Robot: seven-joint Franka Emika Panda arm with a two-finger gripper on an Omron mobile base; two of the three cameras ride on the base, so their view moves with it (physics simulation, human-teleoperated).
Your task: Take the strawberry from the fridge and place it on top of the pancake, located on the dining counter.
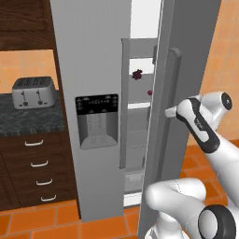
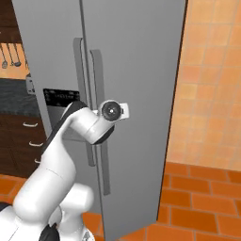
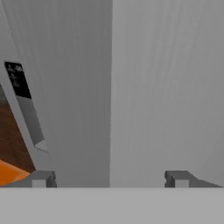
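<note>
Orange tiles frame the fridge [image 1: 100, 60] in the left base view; its right door stands ajar, so the strawberry [image 1: 137, 74] sits exposed on an inner shelf, the forearm levelled at the door edge. Right base view: elbow bent, wrist against the handle [image 2: 98, 117]. Hand view: the pincer [image 3: 109, 178] is spread wide, holding nothing.

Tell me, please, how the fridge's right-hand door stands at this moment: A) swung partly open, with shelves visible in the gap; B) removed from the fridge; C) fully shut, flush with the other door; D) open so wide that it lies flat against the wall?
A: in the left base view the fridge has its right door swung partly open, and lit shelves with a small dark-red strawberry show in the gap between the doors.
</note>
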